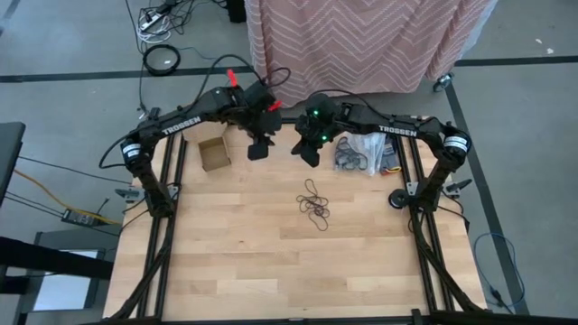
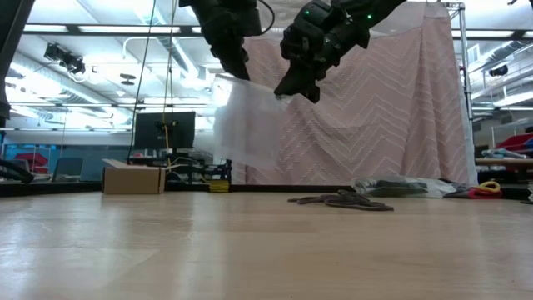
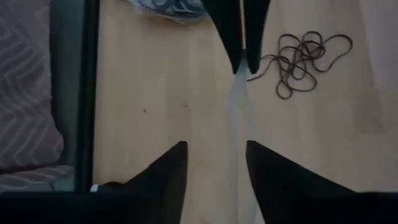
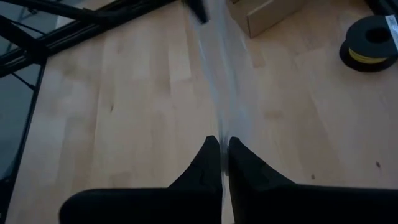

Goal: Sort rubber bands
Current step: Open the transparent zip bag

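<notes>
A clear plastic bag (image 2: 246, 125) hangs in the air over the far middle of the table, seen edge-on in the right wrist view (image 4: 221, 74). My right gripper (image 4: 224, 142) is shut on it. My left gripper (image 3: 216, 144) is open at the bag's other end (image 3: 239, 118), one finger on each side; I cannot tell whether it touches. A loose tangle of dark rubber bands (image 1: 314, 203) lies flat on the wood nearer the table's middle, also visible in the left wrist view (image 3: 305, 62). My right gripper pinches the clear bag's upper edge at its right-hand corner (image 2: 281, 96) between the two fingers, slanting down from above. The bag is lifted clear of the table and hangs below and to the left of the fingers, stretching toward my left gripper.
A small open cardboard box (image 1: 214, 153) stands at the far left. A heap of clear bags holding dark bands (image 1: 361, 153) lies at the far right. A black spool with yellow on it (image 4: 373, 40) sits near the cardboard box. The table's near half is bare wood.
</notes>
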Action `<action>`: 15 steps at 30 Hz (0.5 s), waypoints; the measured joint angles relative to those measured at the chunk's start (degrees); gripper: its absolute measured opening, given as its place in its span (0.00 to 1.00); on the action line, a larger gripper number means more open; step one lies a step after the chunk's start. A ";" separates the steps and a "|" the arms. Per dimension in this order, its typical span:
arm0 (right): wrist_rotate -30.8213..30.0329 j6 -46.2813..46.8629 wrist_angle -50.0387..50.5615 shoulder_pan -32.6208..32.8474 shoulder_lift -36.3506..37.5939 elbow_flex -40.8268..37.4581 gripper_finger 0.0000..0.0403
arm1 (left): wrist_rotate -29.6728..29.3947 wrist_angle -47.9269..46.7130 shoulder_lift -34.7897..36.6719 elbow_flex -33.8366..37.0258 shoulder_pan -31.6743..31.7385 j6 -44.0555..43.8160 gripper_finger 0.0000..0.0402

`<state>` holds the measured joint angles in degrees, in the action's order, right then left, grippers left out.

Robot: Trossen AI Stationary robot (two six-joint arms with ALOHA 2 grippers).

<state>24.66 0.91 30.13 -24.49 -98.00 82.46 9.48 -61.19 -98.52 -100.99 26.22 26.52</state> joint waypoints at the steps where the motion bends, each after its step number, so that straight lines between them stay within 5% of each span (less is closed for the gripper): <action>1: 0.01 0.00 -0.03 0.00 0.00 0.01 0.00 | -0.83 0.12 0.00 0.00 -0.05 0.00 0.46; 15: 1.97 0.87 -1.67 0.86 0.00 0.02 0.00 | -2.35 -1.90 -5.14 0.00 -0.12 1.73 0.48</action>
<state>26.63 1.78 28.46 -23.63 -98.00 82.48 7.13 -63.09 -103.66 -100.99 26.10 28.25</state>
